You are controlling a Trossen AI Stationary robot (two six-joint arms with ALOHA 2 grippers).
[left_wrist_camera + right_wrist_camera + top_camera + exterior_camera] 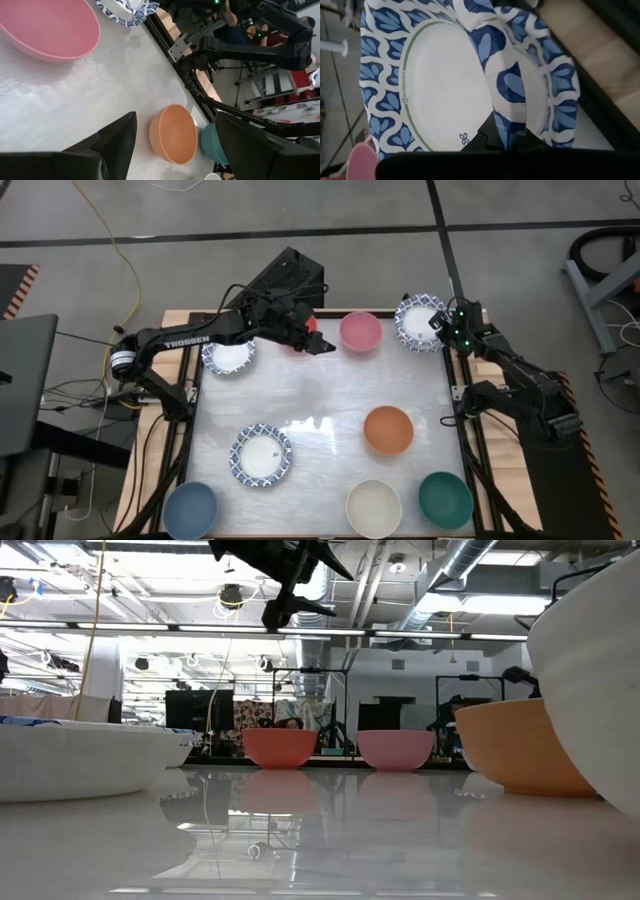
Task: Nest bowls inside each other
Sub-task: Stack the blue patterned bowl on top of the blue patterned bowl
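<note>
Right pincer (441,323) sits at the upper right of the high view, clamped shut on the rim of a blue-patterned bowl (419,322); its wrist view shows two patterned bowls overlapping, one rim (512,95) pinched between the dark fingers and standing over the other bowl (445,85). To do this step well, I judge the pinched bowl should be kept level, centred over the one beneath, and released only once it has settled; a thin rim held at one edge may tilt or flex, so a slow descent is wise. Left pincer (316,340) hovers with its jaws wide and empty at the upper middle of the high view, just beside the pink bowl (360,331), with a red bowl apparently hidden under it; the low view shows a red bowl (279,748) next to the pink one. Outward across the worktop (320,395), another patterned bowl (229,356) lies at the upper left, a fourth (262,455) at the lower left, the orange bowl (388,430) right of centre, and the blue bowl (190,510), cream bowl (373,508) and teal bowl (445,500) along the bottom edge. Most stand well apart, so nesting has barely begun.
</note>
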